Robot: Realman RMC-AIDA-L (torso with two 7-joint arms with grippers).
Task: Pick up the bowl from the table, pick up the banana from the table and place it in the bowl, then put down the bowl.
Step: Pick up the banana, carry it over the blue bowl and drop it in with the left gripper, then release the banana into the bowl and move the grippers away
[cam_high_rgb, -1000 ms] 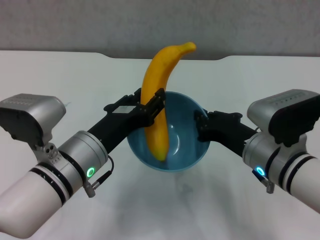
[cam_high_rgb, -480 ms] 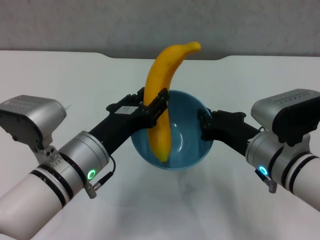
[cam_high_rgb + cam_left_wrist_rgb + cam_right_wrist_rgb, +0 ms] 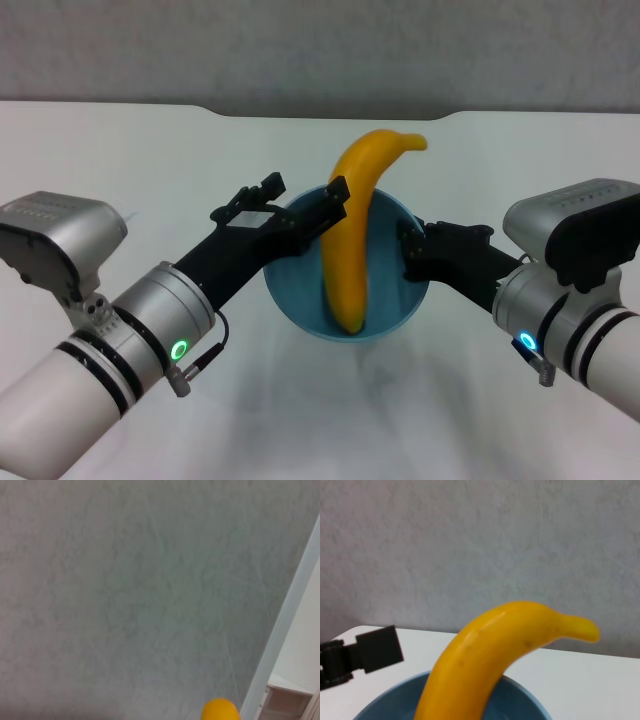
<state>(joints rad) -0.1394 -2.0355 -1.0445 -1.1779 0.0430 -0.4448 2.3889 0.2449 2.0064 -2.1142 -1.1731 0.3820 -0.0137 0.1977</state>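
Wide plain white table (image 3: 120, 160) | round glossy light-blue bowl (image 3: 395, 315) over the table's middle, near the notched far edge, right gripper (image 3: 408, 250) clenched on its right rim | curved yellow-orange banana (image 3: 352, 235) standing in the bowl, leaning | left gripper (image 3: 300, 205) beside the banana, fingers released.

Both arms have white sleeves with black bands, silver wrist cuffs with glowing rings, grey camera boxes and black grippers.
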